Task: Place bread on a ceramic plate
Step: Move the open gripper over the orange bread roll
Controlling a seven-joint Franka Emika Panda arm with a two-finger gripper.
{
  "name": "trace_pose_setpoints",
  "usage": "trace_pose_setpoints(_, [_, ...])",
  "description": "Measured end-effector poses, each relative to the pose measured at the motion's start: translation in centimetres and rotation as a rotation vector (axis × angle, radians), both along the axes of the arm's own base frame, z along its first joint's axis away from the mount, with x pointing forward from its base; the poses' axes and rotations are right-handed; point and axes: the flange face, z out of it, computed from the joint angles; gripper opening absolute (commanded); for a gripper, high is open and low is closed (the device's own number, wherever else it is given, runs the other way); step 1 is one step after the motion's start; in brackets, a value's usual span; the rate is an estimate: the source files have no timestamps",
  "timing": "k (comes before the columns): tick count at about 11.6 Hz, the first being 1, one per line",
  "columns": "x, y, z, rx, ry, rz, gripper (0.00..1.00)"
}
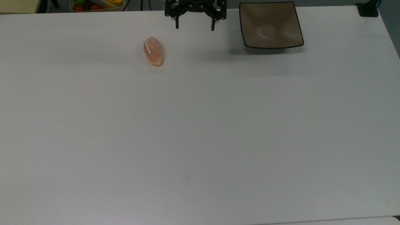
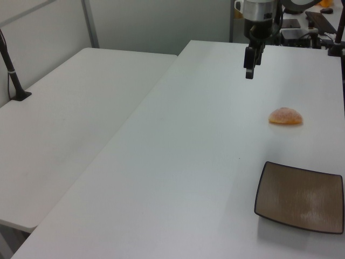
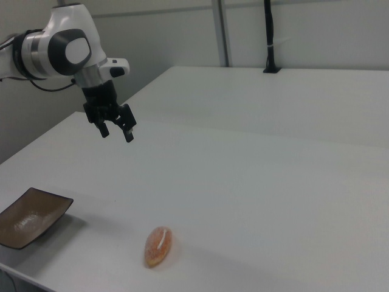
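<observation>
The bread (image 1: 153,51), a small oval orange-tan roll with a short white stripe, lies on the white table (image 1: 200,140); it also appears as the bread (image 2: 285,116) and the bread (image 3: 158,246). The square brown-grey ceramic plate (image 1: 270,25) rests at the table's far edge, right of the bread in the top view, and is empty; the left view has the plate (image 2: 301,197) and the right view the plate (image 3: 30,217). My gripper (image 1: 195,27) hangs open above the table between bread and plate, holding nothing, seen as the gripper (image 3: 117,132) and the gripper (image 2: 249,70).
A tray of colourful fruit (image 1: 97,4) sits beyond the table's far edge at the top view's upper left. A black clamp (image 1: 368,9) is fixed at the far right corner. A second white table (image 2: 70,108) adjoins, with a black post (image 3: 269,36).
</observation>
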Motion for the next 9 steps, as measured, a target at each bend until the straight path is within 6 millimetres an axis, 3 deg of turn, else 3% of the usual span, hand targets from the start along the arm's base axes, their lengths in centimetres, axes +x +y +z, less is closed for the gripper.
trace_pose_setpoints(9, [-0.39, -0.17, 0.54, -0.004, 0.006, 0.027, 1.00])
